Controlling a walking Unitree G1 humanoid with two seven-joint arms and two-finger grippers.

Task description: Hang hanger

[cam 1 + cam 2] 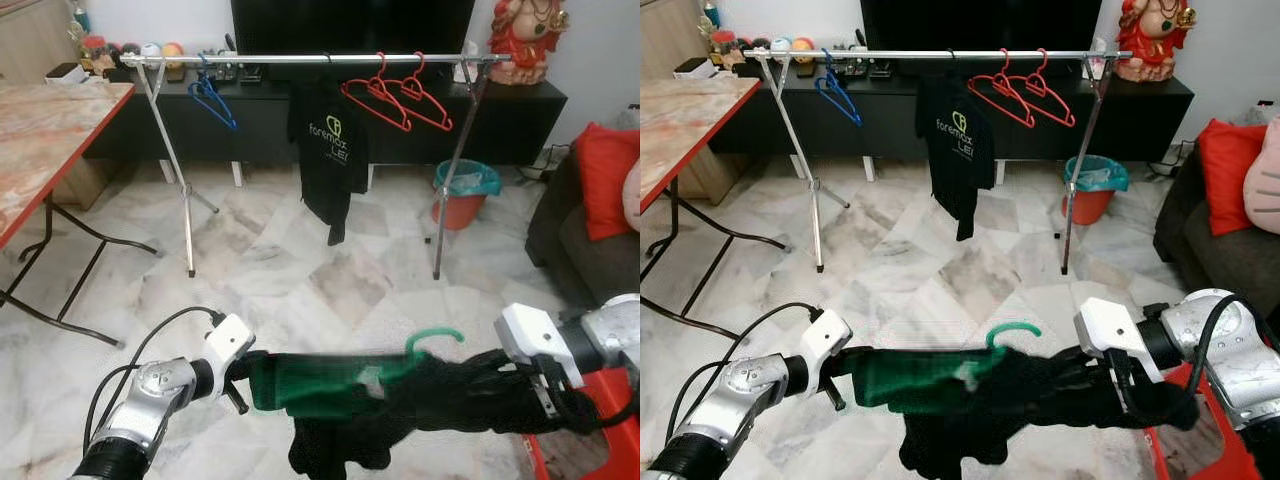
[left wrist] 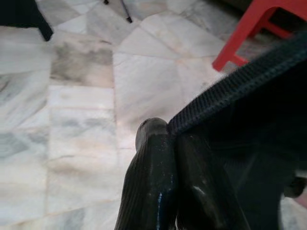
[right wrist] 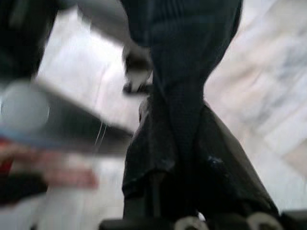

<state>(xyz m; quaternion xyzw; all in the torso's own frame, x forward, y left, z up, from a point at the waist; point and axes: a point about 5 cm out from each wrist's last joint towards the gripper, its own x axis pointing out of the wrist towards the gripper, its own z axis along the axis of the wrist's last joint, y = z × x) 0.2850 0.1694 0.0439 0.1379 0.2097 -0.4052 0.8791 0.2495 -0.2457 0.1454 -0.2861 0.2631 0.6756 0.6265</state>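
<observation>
green hanger (image 1: 435,338) with dark garment (image 1: 400,400) | between left pincer (image 1: 243,375), right pincer (image 1: 520,395)

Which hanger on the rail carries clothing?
The middle one, holding the black T-shirt; the blue hanger and red hangers on the rail hang bare.

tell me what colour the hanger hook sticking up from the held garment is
Green; the hanger hook shows best in the left eye view.
</observation>
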